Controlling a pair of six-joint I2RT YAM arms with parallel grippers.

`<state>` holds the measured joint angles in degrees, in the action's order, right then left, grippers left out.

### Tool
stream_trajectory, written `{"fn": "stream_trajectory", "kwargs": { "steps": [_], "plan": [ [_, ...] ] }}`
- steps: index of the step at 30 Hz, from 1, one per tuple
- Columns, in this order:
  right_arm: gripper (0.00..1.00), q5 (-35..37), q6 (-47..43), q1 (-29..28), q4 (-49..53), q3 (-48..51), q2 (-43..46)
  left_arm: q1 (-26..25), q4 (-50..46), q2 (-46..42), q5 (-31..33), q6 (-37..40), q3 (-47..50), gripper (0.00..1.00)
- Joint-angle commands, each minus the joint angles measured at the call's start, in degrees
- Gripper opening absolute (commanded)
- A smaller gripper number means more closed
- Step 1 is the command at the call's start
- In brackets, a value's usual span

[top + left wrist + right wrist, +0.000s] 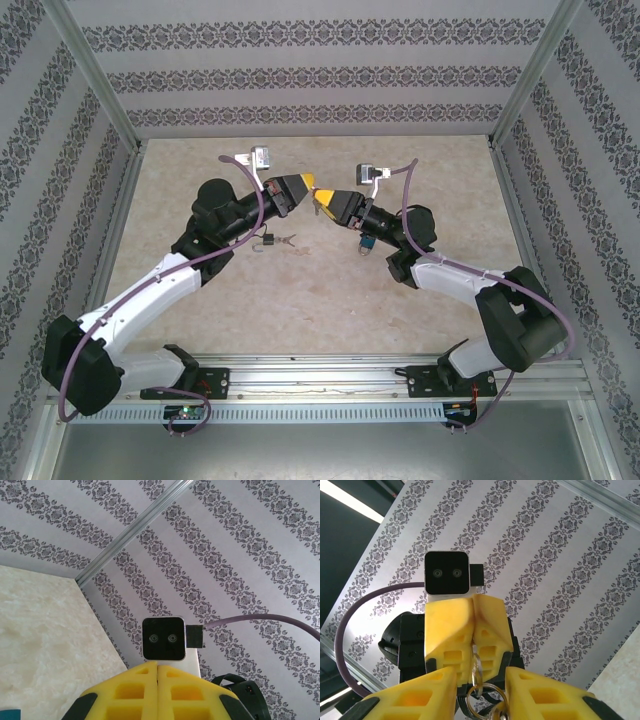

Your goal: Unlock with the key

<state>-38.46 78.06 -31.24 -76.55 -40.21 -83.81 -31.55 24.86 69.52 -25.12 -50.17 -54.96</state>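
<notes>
Left claw (307, 182) clamps a key on the key ring (485, 699), right claw (322, 199) partly open around it; premature release risks dropping it.

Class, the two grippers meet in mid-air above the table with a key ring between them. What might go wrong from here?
1. The left gripper pinches only a key on the key ring. If it lets go before the right gripper clamps, the ring may fall.
2. The ring hangs loose, so a grip may land askew, making the padlock harder to hit.
</notes>
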Motion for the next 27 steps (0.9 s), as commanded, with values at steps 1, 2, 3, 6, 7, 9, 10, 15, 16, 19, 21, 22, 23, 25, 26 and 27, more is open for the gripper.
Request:
{"fn": "stream_trajectory", "kwargs": {
  "steps": [1,2,3,6,7,9,10,15,16,19,21,22,23,25,26,27],
  "plan": [
    [0.3,-0.9,-0.6,0.4,-2.7,0.7,1.4,-0.6,0.1,-1.5,0.5,1.6,-1.1,0.0],
    [0.28,-0.8,-0.6,0.4,-2.7,0.8,1.6,-0.6,0.3,-1.5,0.5,1.5,-1.1,0.0],
    [0.26,-0.7,-0.6,0.4,-2.7,0.8,1.7,-0.6,0.4,-1.4,0.3,1.5,-1.2,0.0],
    [0.35,-0.8,-0.7,0.6,-2.7,0.7,2.0,-0.6,0.2,-1.2,-0.1,1.3,-1.4,0.0],
    [0.42,-0.5,-0.6,0.7,-2.6,0.9,2.2,-0.6,0.0,-1.2,-0.3,1.4,-1.6,0.0],
    [0.47,0.1,-0.8,1.2,-2.4,1.1,2.9,-0.6,-0.4,-1.0,-0.6,1.3,-1.6,0.0],
    [0.48,0.2,-1.0,1.5,-2.2,1.1,3.3,-0.6,-0.5,-1.0,-0.8,1.2,-1.7,0.0],
    [0.44,0.2,-1.7,3.3,-1.0,1.9,5.4,-0.6,-0.8,-1.5,-1.4,0.8,-1.3,0.0],
    [0.43,-0.1,-1.6,3.5,-0.8,1.9,5.6,-0.6,-0.8,-1.6,-1.4,0.8,-1.4,0.0],
    [0.37,-1.6,-1.4,3.1,-1.1,1.2,5.4,-0.6,-0.7,-1.4,-1.3,0.6,-1.3,0.0],
    [0.38,-2.4,-1.6,2.5,-0.6,0.6,5.4,-0.7,-0.2,-1.3,-1.5,0.4,-1.4,0.0],
    [0.4,-2.5,-1.8,2.3,-0.3,0.4,5.4,-0.7,0.0,-1.2,-1.5,0.4,-1.5,0.0],
    [0.43,-2.1,-2.2,2.2,0.3,0.5,5.4,-0.7,0.2,-1.0,-1.7,0.2,-1.5,0.0],
    [0.45,-1.4,-2.6,2.2,0.5,0.7,5.4,-0.8,0.6,-0.8,-2.1,-0.1,-1.7,0.0],
    [0.47,-1.3,-2.7,2.2,0.7,0.7,5.4,-0.8,0.9,-0.6,-2.3,-0.3,-1.7,0.0],
    [0.48,-1.4,-2.9,2.1,0.9,0.4,5.3,-0.9,1.1,-0.4,-2.5,-0.4,-1.8,0.0]
  ]
}}
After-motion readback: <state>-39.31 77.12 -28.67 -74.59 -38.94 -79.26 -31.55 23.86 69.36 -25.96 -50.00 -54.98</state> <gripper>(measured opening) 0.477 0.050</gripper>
